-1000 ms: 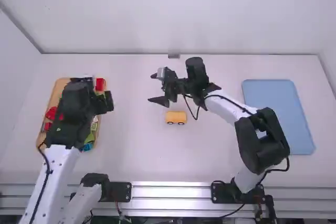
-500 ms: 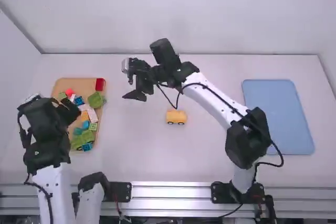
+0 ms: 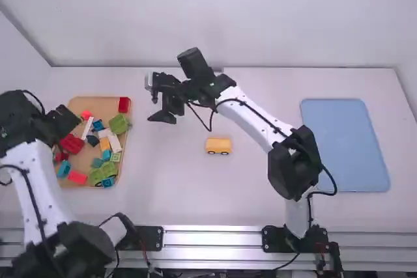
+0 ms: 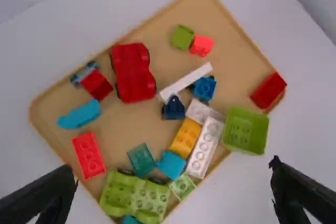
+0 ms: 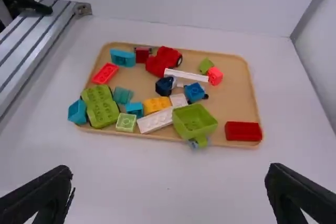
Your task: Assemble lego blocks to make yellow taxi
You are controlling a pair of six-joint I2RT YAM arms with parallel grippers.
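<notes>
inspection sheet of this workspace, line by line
Surface: white table, pale blue rectangular panel at right
Job's things: yellow plastic block with black wheels on table; yellow studded brick in shallow tan tray
Clutter: mixed coloured plastic blocks in tray; green open-topped one overhanging its rim
Grippers: left gripper, jaws open; right gripper, jaws open
Cables: black cables along both arms
Surroundings: white walls, grey metal rail

Small car (image 3: 218, 143): yellow-orange, dark wheels
Wheeled block (image 4: 132, 76): red
Open box block (image 4: 245, 137): lime green
Long brick (image 4: 205, 148): white
Mid-size brick (image 4: 185, 138): yellow-orange
Block tray (image 4: 231, 51): plain tan
Flat tray (image 3: 345, 144): plain light blue
Table (image 3: 260, 206): white
Arm links (image 3: 254, 120): white
Arm joints (image 3: 290, 172): black
</notes>
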